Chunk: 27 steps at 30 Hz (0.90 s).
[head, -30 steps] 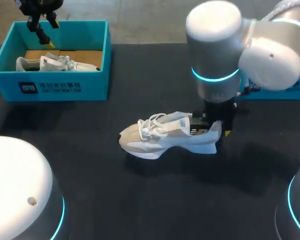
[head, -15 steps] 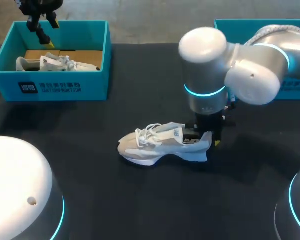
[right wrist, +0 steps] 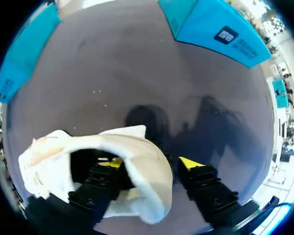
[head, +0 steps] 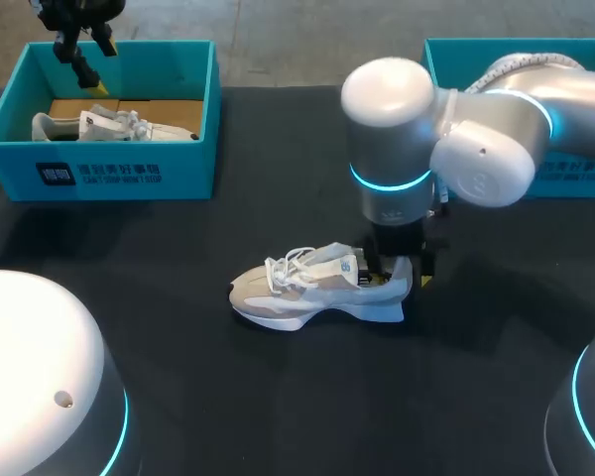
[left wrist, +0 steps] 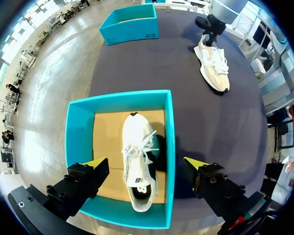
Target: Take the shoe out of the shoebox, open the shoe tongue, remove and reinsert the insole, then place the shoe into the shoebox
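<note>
Sneaker [head: 312, 290] out on the table [head: 278, 397], my right gripper [head: 399, 276] opening around its heel

It lay on its sole mid-table, toe toward my left, one finger inside the collar and the other outside the heel. I judged it light, with a soft upper that would give — the stiffer heel counter looked the surest hold. My left gripper [left wrist: 146, 166] hung spread wide over a second sneaker [left wrist: 136, 147] in the left shoebox [left wrist: 169, 147].

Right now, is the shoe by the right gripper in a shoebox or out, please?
Out: the shoe sits sole-down on the black table, no box walls around it, the right gripper opening around its heel.
</note>
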{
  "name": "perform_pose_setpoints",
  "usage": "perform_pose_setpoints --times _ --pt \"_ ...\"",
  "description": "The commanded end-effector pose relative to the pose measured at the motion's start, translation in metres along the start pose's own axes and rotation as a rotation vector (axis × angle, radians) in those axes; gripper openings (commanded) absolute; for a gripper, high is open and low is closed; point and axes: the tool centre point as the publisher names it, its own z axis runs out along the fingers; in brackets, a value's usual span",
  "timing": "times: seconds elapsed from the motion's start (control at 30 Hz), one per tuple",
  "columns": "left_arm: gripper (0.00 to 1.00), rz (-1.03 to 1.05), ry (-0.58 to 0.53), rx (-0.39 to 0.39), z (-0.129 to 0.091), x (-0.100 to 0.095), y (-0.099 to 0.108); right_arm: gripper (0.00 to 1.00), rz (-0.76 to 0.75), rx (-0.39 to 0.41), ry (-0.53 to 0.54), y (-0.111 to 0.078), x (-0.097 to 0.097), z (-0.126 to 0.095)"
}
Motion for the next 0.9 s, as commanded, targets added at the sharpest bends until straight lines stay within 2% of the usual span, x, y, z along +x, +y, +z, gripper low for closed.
perform_pose_setpoints --times 0.03,0.23,0.47,0.57,0.6,0.63,0.9 --pt "1.00 0.002 -0.002 0.000 0.000 0.001 0.000 1.00 0.029 0.002 0.005 -0.004 -0.004 -0.024" --pt "1.00 0.002 -0.002 0.000 0.000 0.001 0.000 1.00 0.041 -0.016 0.028 -0.004 0.002 -0.059" --pt "1.00 0.002 -0.002 0.000 0.000 0.001 0.000 1.00 0.044 -0.051 0.073 -0.005 -0.004 -0.091" --pt "1.00 0.002 -0.002 0.000 0.000 0.001 0.000 1.00 -0.015 -0.048 0.107 -0.009 -0.006 -0.104" --pt "1.00 0.002 -0.002 0.000 0.000 0.001 0.000 1.00 -0.109 -0.049 0.130 -0.014 -0.004 -0.111" --pt "1.00 0.002 -0.002 0.000 0.000 0.001 0.000 1.00 -0.107 -0.054 0.125 -0.016 -0.006 -0.116" --pt "1.00 0.002 -0.002 0.000 0.000 0.001 0.000 1.00 -0.107 -0.054 0.125 -0.016 -0.006 -0.116"
